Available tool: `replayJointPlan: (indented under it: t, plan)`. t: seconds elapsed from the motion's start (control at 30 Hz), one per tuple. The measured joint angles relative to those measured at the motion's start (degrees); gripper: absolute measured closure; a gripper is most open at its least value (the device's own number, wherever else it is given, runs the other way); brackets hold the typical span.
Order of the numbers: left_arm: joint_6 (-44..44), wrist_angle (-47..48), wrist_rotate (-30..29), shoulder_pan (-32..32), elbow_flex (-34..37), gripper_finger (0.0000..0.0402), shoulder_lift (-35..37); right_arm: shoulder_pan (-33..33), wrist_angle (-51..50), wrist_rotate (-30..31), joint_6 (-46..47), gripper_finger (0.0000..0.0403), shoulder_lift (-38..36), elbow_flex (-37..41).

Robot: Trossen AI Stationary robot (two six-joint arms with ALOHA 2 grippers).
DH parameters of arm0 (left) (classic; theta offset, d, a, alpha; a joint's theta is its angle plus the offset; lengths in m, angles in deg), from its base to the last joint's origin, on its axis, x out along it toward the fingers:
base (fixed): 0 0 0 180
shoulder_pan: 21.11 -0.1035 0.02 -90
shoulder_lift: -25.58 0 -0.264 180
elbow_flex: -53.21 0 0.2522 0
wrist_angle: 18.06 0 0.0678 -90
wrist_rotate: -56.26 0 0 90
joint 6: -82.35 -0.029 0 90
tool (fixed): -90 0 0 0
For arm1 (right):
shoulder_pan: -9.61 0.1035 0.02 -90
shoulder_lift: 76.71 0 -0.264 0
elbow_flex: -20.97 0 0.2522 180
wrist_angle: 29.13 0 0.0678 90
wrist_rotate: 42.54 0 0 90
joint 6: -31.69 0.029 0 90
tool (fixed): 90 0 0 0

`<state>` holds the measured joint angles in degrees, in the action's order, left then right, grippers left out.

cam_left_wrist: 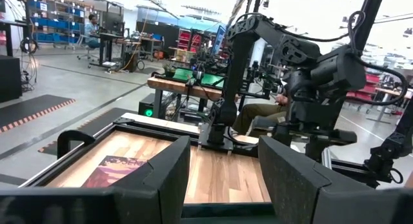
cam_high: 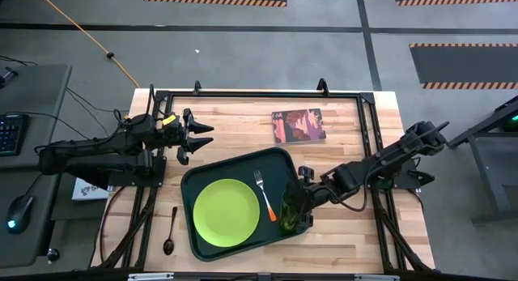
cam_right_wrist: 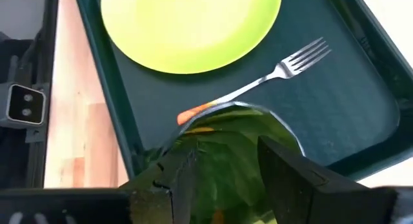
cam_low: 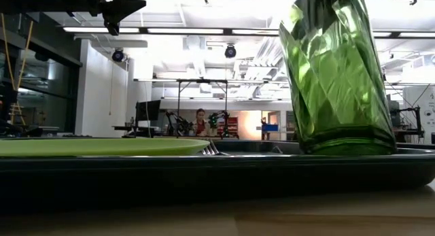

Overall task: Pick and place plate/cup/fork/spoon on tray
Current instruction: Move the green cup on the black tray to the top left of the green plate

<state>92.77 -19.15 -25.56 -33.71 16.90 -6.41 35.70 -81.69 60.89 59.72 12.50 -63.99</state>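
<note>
The dark-green tray [cam_high: 202, 180] lies at the table's middle. On it lie the lime-green plate [cam_high: 226, 210] and the orange-handled fork [cam_high: 265, 197]. The dark-green cup [cam_high: 290, 211] stands upright over the tray's near right corner, and my right gripper [cam_high: 295, 205] is shut on it. The cup fills the right of the low view [cam_low: 340, 73]. The spoon [cam_high: 170, 231] lies on the bare table left of the tray. My left gripper [cam_high: 201, 135] is open and empty, above the table beyond the tray's far left corner. My right gripper pinches the cup's upper wall [cam_right_wrist: 213, 130] between its two fingers [cam_right_wrist: 287, 169], one inside the cup and one outside, just below the rim. The fingers slant down from the table's right. The cup is upright, with its base [cam_low: 346, 146] level with the tray's rim; I cannot tell whether it rests on the tray's floor.
A small reddish book [cam_high: 298, 125] lies on the table beyond the tray's far right corner. A black frame [cam_high: 259, 93] runs around the table top. Bare wood shows to the right of the tray and along the near edge.
</note>
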Motion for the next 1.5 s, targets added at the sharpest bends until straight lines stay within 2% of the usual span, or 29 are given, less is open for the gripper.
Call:
replayJointPlan:
  t: [0.53, 0.83, 1.5]
  plan:
    - [0.0, 0.0, 0.0, 0.0, 0.0, 0.0229, 0.0, 3.7, 2.5, 0.2, 0.6, 0.0249, 0.0, 0.0]
    - [0.0, 0.0, 0.0, 0.0, 0.0, 0.0229, 0.0, 5.8, 2.3, 2.7, 2.0, 0.0249, 0.0, 0.0]
    - [0.0, 0.0, 0.0, 0.0, 0.0, 0.0229, 0.0, 5.9, 2.5, 2.6, 3.0, 0.0249, 0.0, 0.0]
